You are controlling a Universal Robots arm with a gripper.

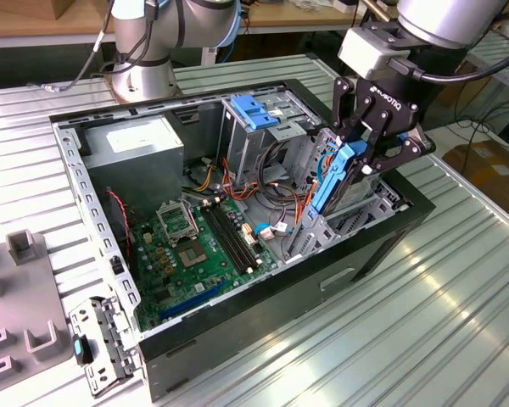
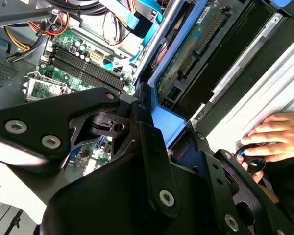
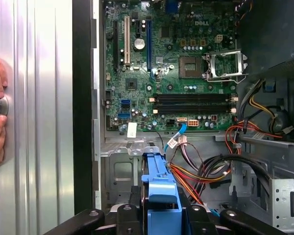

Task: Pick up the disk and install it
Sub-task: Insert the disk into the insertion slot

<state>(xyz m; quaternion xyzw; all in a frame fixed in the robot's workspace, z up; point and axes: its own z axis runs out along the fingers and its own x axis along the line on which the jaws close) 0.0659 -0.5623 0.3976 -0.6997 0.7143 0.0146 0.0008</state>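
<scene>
The disk [image 1: 329, 182] stands on edge, its blue rail facing the exterior view's left. My gripper [image 1: 366, 163] is shut on it from above. It sits at the mouth of the metal drive bay [image 1: 366, 212] at the exterior view's right end of the open computer case [image 1: 237, 322]. In the second wrist view the disk's green circuit board [image 2: 196, 41] and blue rail [image 2: 169, 122] run away from the black fingers [image 2: 154, 147]. In the first wrist view the blue rail [image 3: 159, 178] rises between the fingers [image 3: 196, 215]. How deep the disk sits in the bay is hidden.
Inside the case lie the motherboard [image 1: 191, 254], loose cables [image 1: 276, 199], a grey power supply box [image 1: 140, 144] and a cage with a blue latch [image 1: 254, 110]. A person's hand [image 2: 269, 137] rests on the ribbed table [image 1: 424, 322] beside the case. Grey fixtures [image 1: 21, 288] stand at the exterior view's left.
</scene>
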